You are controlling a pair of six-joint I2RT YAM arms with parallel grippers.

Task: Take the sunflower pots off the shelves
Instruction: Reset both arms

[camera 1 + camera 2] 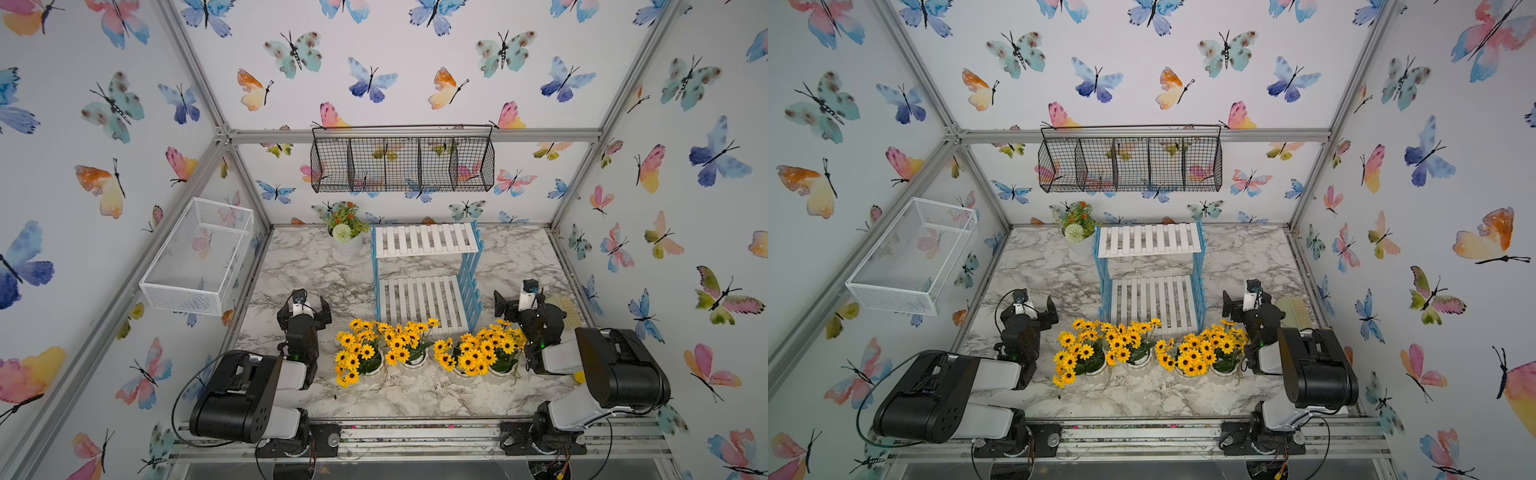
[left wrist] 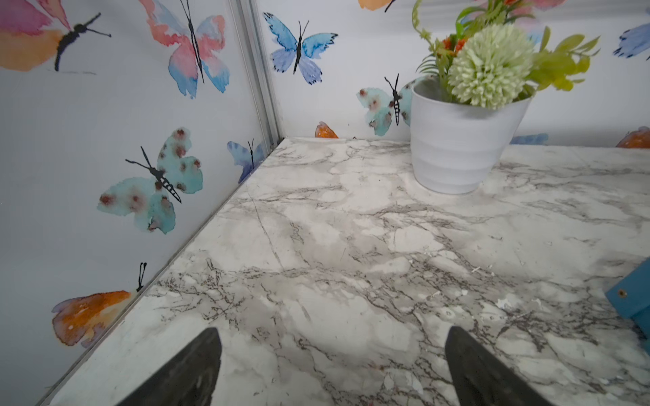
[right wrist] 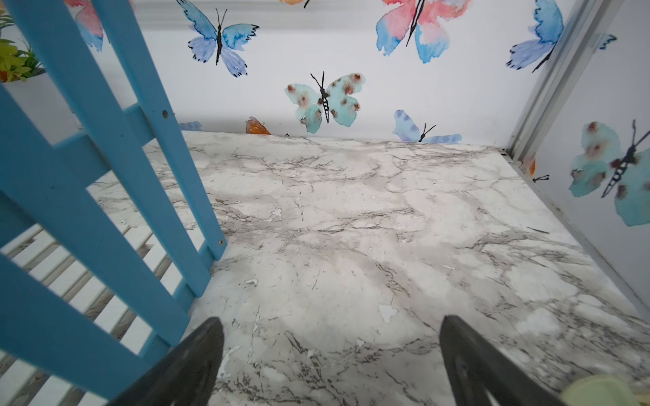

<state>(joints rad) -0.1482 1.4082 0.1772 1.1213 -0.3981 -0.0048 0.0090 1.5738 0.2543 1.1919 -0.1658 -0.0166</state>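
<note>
Several sunflower pots (image 1: 409, 347) (image 1: 1129, 345) stand in a row on the marble table, just in front of the shelves (image 1: 428, 241) (image 1: 1148, 240). Both white slatted boards are bare. My left gripper (image 1: 304, 306) (image 2: 332, 330) hovers left of the row, open over bare marble with nothing between its fingers. My right gripper (image 1: 520, 303) (image 3: 330, 319) sits right of the row beside the shelves' blue side frame (image 3: 105, 147), open and holding nothing. No sunflower pot shows in either wrist view.
A white pot with a pale pompom bloom (image 1: 345, 239) (image 2: 453, 144) stands at the back, left of the shelves. A pale green brush (image 1: 566, 309) lies by my right gripper. A white mesh basket (image 1: 199, 257) hangs on the left wall and a black wire basket (image 1: 401, 164) on the back wall.
</note>
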